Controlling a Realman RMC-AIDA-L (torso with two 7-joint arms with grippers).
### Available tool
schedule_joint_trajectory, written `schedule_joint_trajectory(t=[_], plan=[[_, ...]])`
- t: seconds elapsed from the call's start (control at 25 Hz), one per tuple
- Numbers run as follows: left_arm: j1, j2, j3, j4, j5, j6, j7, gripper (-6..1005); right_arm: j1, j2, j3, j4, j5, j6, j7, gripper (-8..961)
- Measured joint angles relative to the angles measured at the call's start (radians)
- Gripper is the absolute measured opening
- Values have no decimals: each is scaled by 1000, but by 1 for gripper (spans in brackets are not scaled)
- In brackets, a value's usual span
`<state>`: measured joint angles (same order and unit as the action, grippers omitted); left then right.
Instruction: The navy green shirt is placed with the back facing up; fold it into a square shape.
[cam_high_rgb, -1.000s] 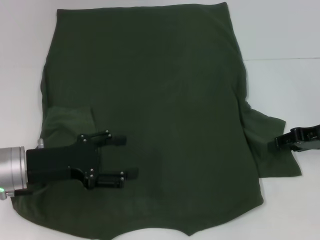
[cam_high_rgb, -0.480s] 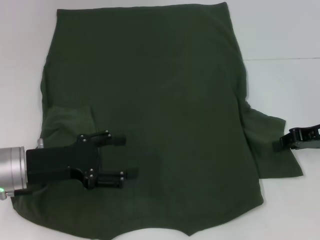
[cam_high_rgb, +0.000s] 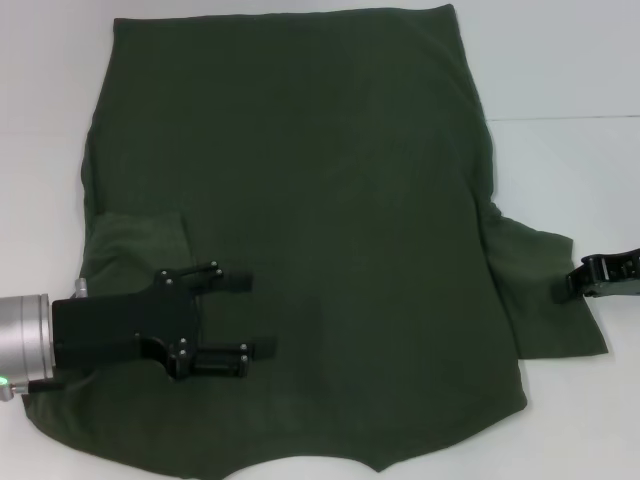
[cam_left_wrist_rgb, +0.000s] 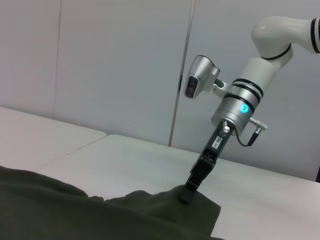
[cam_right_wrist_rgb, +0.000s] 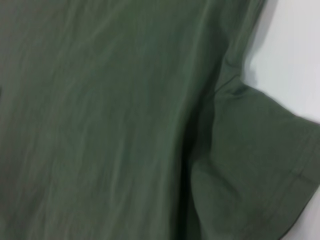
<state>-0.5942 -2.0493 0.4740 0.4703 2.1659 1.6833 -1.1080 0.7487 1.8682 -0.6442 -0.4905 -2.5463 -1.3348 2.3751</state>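
At the lower left of the head view, the left gripper (cam_high_rgb: 245, 315) hovers over the navy green shirt (cam_high_rgb: 320, 200), fingers spread wide and empty. The shirt lies flat across the white table (cam_high_rgb: 560, 70). The right gripper (cam_high_rgb: 578, 283) touches the right sleeve's edge at mid-right; its fingers are closed on the cloth.

No readable text, label, brand or number in any view. Navy green shirt (cam_high_rgb: 300, 230) shows plain cloth only, no lettering visible. Small label plate on right arm's gripper mount (cam_left_wrist_rgb: 217, 142) in left wrist view, print too small to read. Blue glowing mark on arm's wrist ring (cam_left_wrist_rgb: 244, 108), shape not legible.
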Motion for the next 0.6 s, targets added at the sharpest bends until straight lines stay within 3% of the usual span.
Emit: schedule_joint_trajectory(t=[0.12, 0.32, 0.6], plan=[[-1, 0, 0, -1, 0, 4, -19, 910, 1, -14, 0, -10, 1, -37, 3, 17], [-19, 8, 0, 3, 0, 39, -112, 910, 25, -64, 7, -40, 2, -125, 34, 21], [-13, 10, -39, 15, -18, 72, -189, 909, 59, -72, 1, -170, -54, -177, 25, 27]])
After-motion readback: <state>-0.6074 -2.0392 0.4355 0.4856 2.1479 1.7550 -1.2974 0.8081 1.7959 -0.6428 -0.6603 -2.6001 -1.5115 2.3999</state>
